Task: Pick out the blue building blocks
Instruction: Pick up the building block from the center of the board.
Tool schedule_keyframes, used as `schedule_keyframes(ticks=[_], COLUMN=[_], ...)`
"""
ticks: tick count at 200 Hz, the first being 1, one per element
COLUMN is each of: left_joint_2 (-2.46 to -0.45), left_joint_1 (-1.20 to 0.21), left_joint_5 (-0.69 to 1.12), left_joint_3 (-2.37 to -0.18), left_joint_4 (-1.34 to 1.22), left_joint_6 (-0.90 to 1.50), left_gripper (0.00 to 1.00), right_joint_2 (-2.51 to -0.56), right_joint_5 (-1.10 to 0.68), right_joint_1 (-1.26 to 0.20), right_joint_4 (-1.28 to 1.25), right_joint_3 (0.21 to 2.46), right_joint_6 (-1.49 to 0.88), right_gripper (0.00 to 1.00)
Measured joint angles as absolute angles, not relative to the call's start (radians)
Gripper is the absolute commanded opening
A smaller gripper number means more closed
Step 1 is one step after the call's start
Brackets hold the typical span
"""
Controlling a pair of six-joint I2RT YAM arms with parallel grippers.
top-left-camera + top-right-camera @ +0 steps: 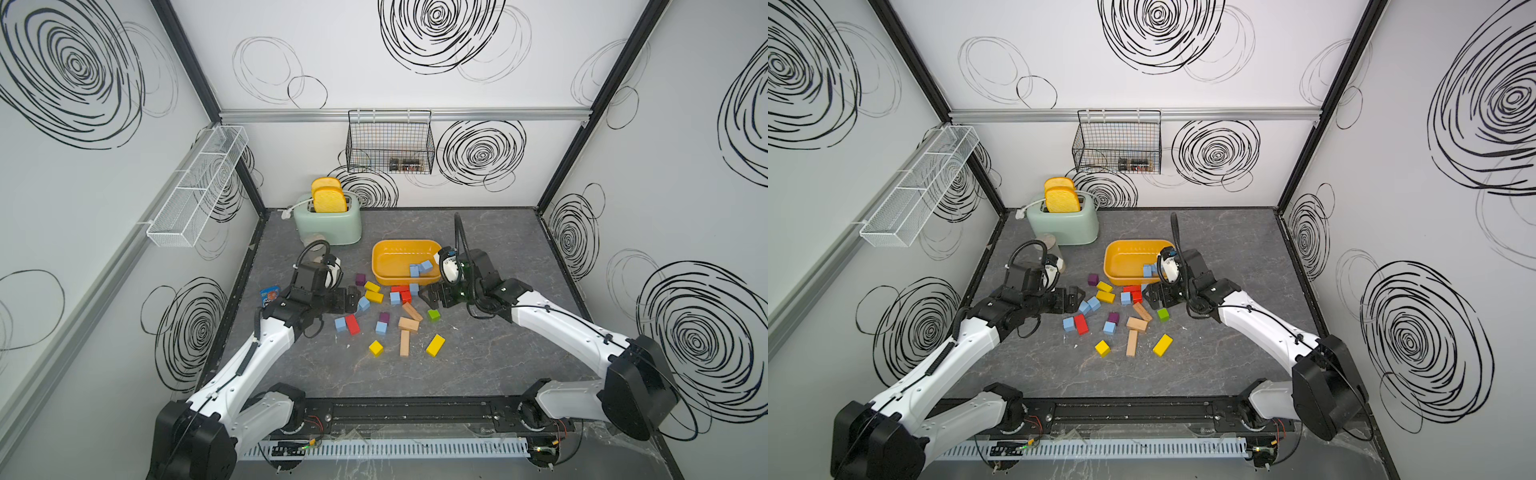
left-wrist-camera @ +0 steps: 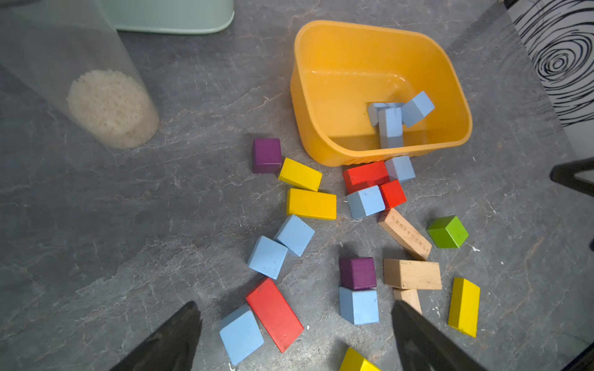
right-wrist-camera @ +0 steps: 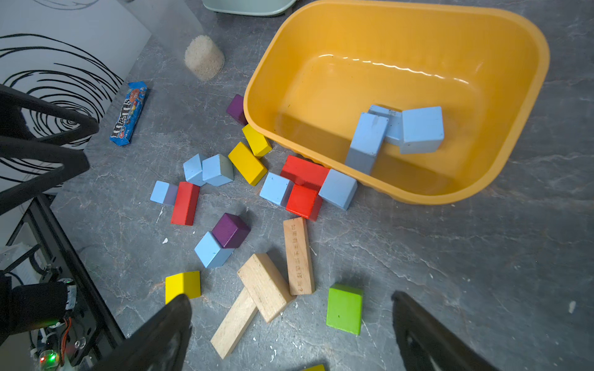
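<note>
Pale blue building blocks [image 3: 422, 128]: we count three in the yellow tub [image 3: 418, 38], others scattered beside it; our left gripper [image 2: 294, 303] and right gripper [image 3: 291, 295] both gape wide, holding nothing.

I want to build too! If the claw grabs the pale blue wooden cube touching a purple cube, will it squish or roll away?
Probably neither. The pale blue wooden cube looks like solid painted wood, so likely stiff. Its flat faces should make it slide, not roll. Pushed, it may nudge the purple wooden cube touching it.
</note>
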State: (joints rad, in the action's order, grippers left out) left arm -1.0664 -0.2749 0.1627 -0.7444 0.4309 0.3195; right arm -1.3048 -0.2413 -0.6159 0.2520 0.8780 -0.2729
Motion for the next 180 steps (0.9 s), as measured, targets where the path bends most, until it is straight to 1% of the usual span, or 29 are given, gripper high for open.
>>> schedule_keyframes(ticks=[41, 129, 180], left_joint_2=[-1.093, -1.135, -1.176], left_joint_1=[-0.269, -0.24, -0.233], left_joint_5=[0.14, 0.111, 0.102], left_joint_3=[-0.704, -0.547, -0.532], left_joint_4=[0.429, 0.383, 0.363], left_joint_6=[0.422, 0.587, 0.603], left_gripper=[1.0, 0.9, 0.82], right_joint_2=[-1.281, -1.208, -1.206], right_joint_5=[-0.266, -0.374, -0.389], right_joint_1=[-0.625, -0.693, -0.703], right_joint_4=[0.247, 0.174, 0.142], right_joint_3=[0.843, 0.73, 0.723], right_joint_6=[-0.277, -0.257, -0.253], right_gripper=[0.98, 0.98, 0.98])
